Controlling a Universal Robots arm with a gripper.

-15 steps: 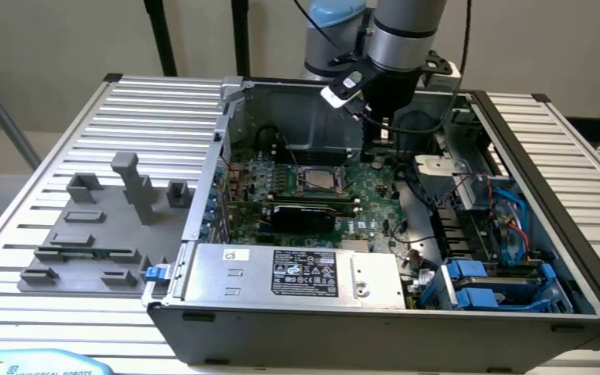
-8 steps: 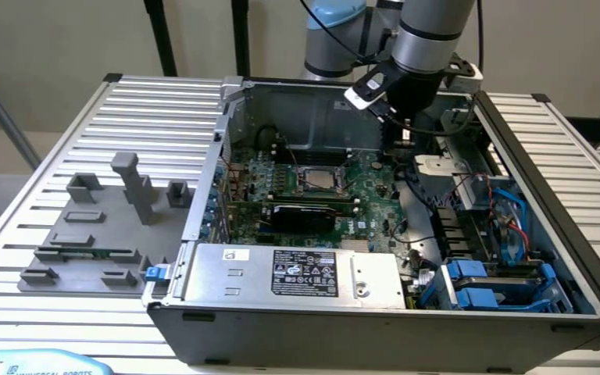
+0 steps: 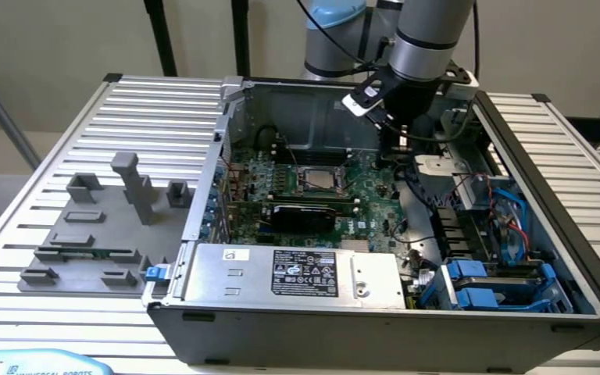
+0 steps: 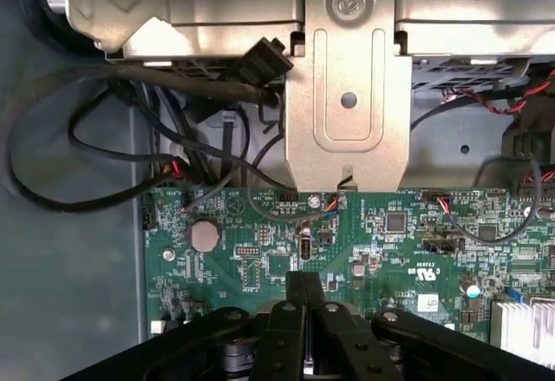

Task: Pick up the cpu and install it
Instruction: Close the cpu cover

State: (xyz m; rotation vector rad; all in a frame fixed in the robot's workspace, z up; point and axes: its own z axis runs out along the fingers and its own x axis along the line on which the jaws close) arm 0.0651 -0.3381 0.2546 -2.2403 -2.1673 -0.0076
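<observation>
The cpu (image 3: 317, 181), a small silvery square chip, lies flat in the socket on the green motherboard (image 3: 368, 215) inside the open computer case (image 3: 383, 328). My gripper (image 3: 392, 150) hangs inside the case toward the exterior view's right of the socket, low over the board and apart from the chip. In the wrist view the gripper (image 4: 305, 290) is shut, its black fingers pressed together with nothing between them, above the motherboard (image 4: 260, 259).
Black cables (image 4: 104, 138) and a metal bracket (image 4: 347, 95) lie just ahead of the fingers. A power supply (image 3: 290, 273) fills the case's front. Blue drive bays (image 3: 487, 285) sit at the exterior view's right. Grey tray blocks (image 3: 128, 187) and a green memory stick (image 3: 90, 253) rest on the slatted table.
</observation>
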